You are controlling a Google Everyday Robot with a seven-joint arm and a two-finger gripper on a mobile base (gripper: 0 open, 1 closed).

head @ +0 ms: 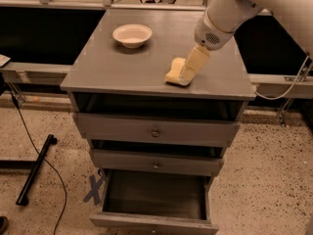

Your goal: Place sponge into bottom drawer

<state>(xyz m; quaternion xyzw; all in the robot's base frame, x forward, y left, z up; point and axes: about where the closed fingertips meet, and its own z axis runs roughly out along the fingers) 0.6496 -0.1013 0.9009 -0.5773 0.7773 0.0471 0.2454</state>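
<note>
Gripper angles down onto the right edge of sponge, front-right on cabinet top; grip state can't tell; open bottom drawer sits well below, frontward.

The grey wooden cabinet top, upper middle of the frame, carries 2 things: a round cream bowl at its upper left and a pale-yellow soft sponge right of centre, the gripper at its right edge.

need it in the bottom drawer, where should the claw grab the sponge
Grip the sponge across its long sides, from above: it lies flat on the cabinet top, leaving only top and sides free. The claw is at its right edge.
</note>
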